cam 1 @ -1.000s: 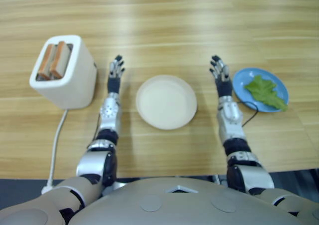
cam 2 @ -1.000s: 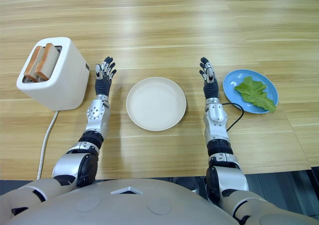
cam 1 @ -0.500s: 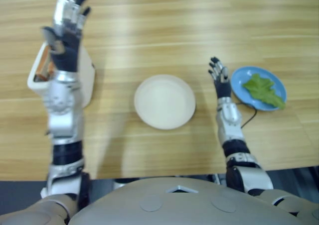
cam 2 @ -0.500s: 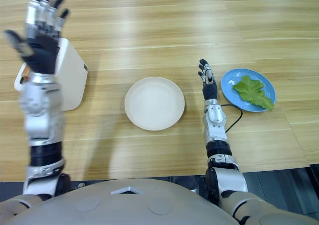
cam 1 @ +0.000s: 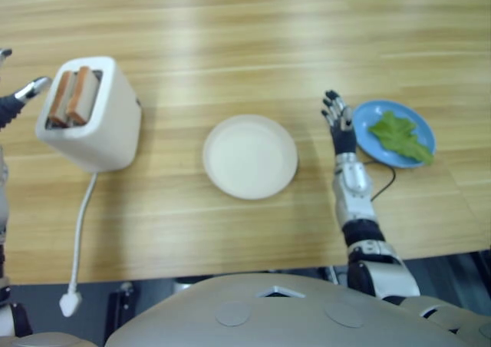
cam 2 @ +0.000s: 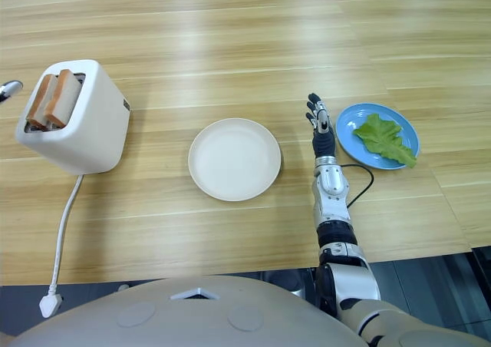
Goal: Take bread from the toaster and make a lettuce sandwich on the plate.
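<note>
Since half a second ago the left hand (cam 1: 15, 101) has swung from high above the toaster (cam 2: 73, 124) out to the view's left edge, where it sits just beside the toaster's left side. Little of it shows, but it is wide open.

The right hand (cam 2: 321, 128) hovers above the counter (cam 2: 230, 40) with fingers straight and slightly spread, holding nothing, between the cream plate (cam 2: 234, 159) and the blue plate (cam 2: 349, 120). A lettuce leaf (cam 2: 383, 138) lies on the blue plate.

Two slices of bread (cam 2: 52, 100) stand upright in the toaster's slots. A white cord (cam 2: 65, 224) runs from the toaster toward the counter's near edge, ending in a plug (cam 2: 48, 305). A thin black cable (cam 2: 360, 182) loops beside the right wrist. The counter is light wood, and dark floor (cam 2: 445, 285) shows below its near edge.
</note>
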You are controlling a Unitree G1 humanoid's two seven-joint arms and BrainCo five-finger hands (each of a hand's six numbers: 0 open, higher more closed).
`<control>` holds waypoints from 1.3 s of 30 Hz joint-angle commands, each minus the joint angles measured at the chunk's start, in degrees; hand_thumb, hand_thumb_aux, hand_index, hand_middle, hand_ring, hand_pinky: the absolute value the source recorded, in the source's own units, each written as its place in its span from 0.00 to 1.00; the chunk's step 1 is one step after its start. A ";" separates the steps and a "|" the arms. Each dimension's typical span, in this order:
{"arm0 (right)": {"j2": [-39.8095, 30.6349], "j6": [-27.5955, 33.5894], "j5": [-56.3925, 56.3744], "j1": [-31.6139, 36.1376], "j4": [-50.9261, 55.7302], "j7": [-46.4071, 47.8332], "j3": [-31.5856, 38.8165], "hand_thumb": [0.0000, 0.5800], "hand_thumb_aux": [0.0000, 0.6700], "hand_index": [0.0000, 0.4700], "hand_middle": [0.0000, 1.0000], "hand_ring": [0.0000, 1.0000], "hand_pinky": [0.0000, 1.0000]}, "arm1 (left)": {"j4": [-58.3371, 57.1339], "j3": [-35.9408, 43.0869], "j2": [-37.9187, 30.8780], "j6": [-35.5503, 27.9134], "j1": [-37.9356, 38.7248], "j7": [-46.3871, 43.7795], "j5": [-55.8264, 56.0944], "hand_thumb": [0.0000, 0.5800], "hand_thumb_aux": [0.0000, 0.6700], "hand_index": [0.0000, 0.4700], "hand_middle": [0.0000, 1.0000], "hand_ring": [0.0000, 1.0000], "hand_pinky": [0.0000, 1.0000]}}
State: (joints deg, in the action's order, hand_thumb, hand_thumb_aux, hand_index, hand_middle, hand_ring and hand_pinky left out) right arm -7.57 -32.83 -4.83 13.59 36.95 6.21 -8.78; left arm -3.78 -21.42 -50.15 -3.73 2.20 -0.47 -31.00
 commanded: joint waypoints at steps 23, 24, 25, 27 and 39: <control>-0.37 2.57 -0.02 -2.34 -3.44 0.06 -0.13 0.00 0.00 0.00 0.00 0.00 0.00 | -8.49 13.25 -1.31 -4.45 -4.33 3.98 -7.60 0.00 0.00 0.00 0.00 0.00 0.00; -0.35 2.61 -0.01 -2.34 -3.37 0.04 -0.13 0.00 0.00 0.00 0.00 0.00 0.00 | -8.28 13.36 -1.35 -4.43 -4.30 4.12 -7.65 0.00 0.00 0.00 0.00 0.00 0.00; -0.33 2.64 0.01 -2.34 -3.31 0.03 -0.12 0.00 0.00 0.00 0.00 0.00 0.00 | -8.08 13.55 -1.44 -4.46 -4.30 4.22 -7.84 0.00 0.00 0.00 0.00 0.00 0.00; -0.27 2.73 0.06 -2.38 -3.39 -0.03 -0.09 0.00 0.00 0.00 0.00 0.00 0.00 | -7.73 14.02 -1.64 -4.29 -4.42 4.53 -8.08 0.00 0.00 0.00 0.00 0.00 0.00; -0.31 2.79 0.04 -2.52 -3.64 -0.27 -0.23 0.00 0.00 0.00 0.00 0.00 0.00 | -9.79 16.83 -0.44 -4.05 -5.67 5.04 -8.37 0.44 0.25 0.25 0.00 0.00 0.00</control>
State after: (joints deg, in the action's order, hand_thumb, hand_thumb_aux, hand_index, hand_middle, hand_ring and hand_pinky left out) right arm -7.71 -30.77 -4.83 11.57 33.57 6.07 -8.86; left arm -12.83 -5.89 -51.31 -8.33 -3.53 4.97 -39.81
